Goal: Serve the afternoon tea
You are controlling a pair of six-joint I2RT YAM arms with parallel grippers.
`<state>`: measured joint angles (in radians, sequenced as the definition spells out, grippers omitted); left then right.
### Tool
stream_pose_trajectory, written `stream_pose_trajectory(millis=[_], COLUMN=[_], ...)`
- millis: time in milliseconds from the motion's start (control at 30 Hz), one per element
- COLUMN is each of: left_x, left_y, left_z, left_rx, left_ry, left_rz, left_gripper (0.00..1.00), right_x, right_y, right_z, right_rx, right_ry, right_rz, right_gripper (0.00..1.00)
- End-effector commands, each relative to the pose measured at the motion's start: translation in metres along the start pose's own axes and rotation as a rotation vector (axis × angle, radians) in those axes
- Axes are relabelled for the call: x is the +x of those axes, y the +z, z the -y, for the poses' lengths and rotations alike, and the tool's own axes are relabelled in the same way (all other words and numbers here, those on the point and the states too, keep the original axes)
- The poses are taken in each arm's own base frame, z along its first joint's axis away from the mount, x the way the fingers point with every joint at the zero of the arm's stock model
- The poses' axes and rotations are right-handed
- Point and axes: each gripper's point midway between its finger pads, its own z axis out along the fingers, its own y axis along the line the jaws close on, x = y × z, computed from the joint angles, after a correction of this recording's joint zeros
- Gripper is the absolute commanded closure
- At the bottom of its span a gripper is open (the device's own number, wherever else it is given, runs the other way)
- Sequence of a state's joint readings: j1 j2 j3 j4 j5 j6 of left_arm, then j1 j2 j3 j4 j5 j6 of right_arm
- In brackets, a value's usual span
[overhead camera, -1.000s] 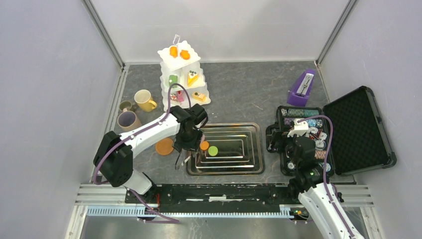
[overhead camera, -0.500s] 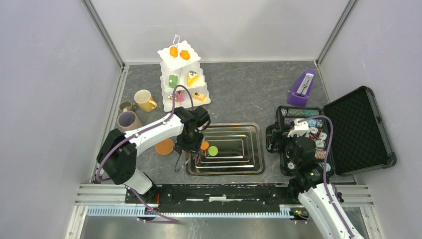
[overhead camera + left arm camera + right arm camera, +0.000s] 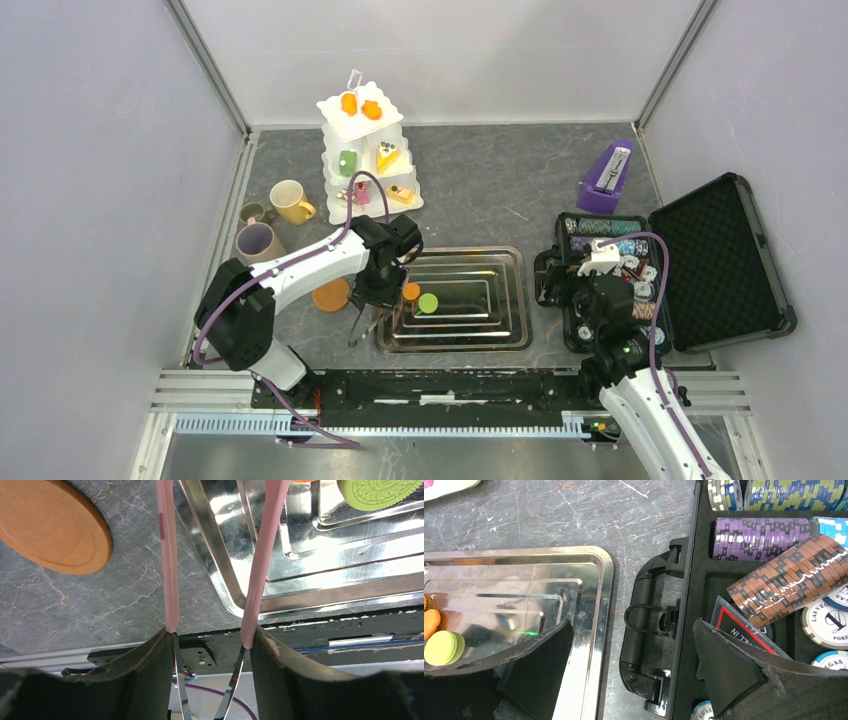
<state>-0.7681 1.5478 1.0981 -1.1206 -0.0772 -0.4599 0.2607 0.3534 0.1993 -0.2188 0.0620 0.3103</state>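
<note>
**Biscuits at risk of slipping from the tongs once gripped**

Pink tongs (image 3: 260, 570) are clamped in the left gripper (image 3: 210, 640) over the tray's (image 3: 455, 342) left rim, by the table's near edge. The green biscuit (image 3: 428, 303) and orange biscuit (image 3: 411, 291) lie in the tray. A flat biscuit could be squeezed out, or the rim struck. The right gripper (image 3: 629, 645) is spread and empty.

This is a robotics lab test cell, not a lived-in room: plain pale grey wall panels (image 3: 100, 200) held in bare aluminium frame posts (image 3: 207, 65) box in a dark grey marbled surface (image 3: 480, 190). Two white jointed robot arms (image 3: 300, 270) trailing purple cables (image 3: 653, 345) are bolted by a slotted aluminium rail (image 3: 400, 426) at its near edge. Unrelated props sit staged together: a white three-tier scalloped stand (image 3: 335, 110) of toy cakes and a black foam-lined case (image 3: 715, 260) of poker chips.
</note>
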Motion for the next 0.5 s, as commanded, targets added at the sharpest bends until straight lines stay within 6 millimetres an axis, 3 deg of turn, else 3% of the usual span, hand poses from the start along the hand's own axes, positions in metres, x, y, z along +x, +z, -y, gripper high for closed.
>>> stream_pose_trajectory(millis=[0, 233, 467], left_x=[-0.007, -0.021, -0.049], left_y=[-0.013, -0.040, -0.104], left_z=[0.002, 0.010, 0.009], left_rx=[0.023, 0.083, 0.125], left_ry=[0.044, 0.036, 0.049], left_rz=[0.046, 0.131, 0.306], left_gripper=[0.55, 0.66, 0.68], right_x=[-0.009, -0.010, -0.010], right_y=[0.000, 0.000, 0.000], right_z=[-0.002, -0.002, -0.002], right_rx=[-0.005, -0.004, -0.004], right_ry=[0.010, 0.010, 0.011], right_rz=[0.035, 0.037, 0.036], right_gripper=[0.02, 0.02, 0.02])
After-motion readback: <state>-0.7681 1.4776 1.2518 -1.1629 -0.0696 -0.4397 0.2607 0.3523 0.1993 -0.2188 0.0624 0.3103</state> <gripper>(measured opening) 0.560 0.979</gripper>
